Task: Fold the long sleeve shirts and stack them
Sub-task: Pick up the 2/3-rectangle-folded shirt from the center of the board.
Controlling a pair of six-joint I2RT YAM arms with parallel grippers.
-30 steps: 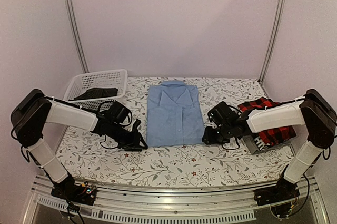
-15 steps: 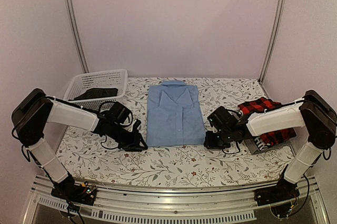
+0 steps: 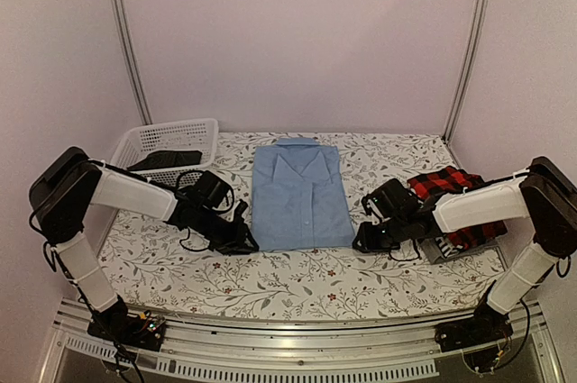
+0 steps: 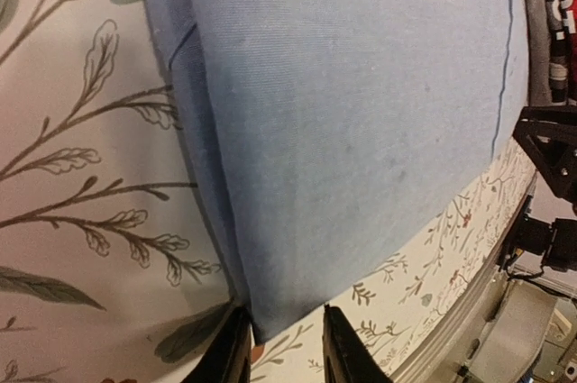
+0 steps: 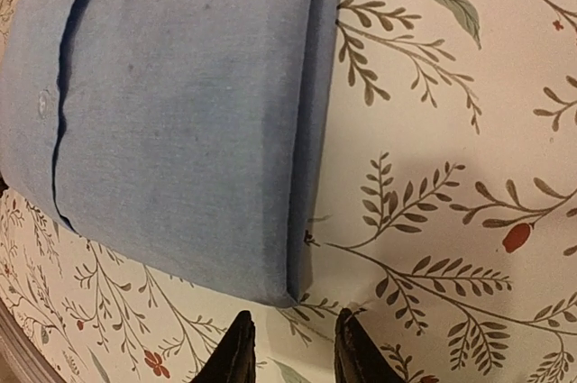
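Lying folded flat in the middle of the worktop (image 3: pixel 270 284), the light blue shirt (image 3: pixel 300 198) has a gripper at each near corner, likely so both can lift that edge together. The left gripper (image 4: pixel 284 347) has its fingers a little apart with the shirt's corner poking between them, not squeezed. The right gripper (image 5: pixel 290 347) is a little apart too, just short of its corner, and the red plaid shirt (image 3: pixel 455 203) sits by the right edge.
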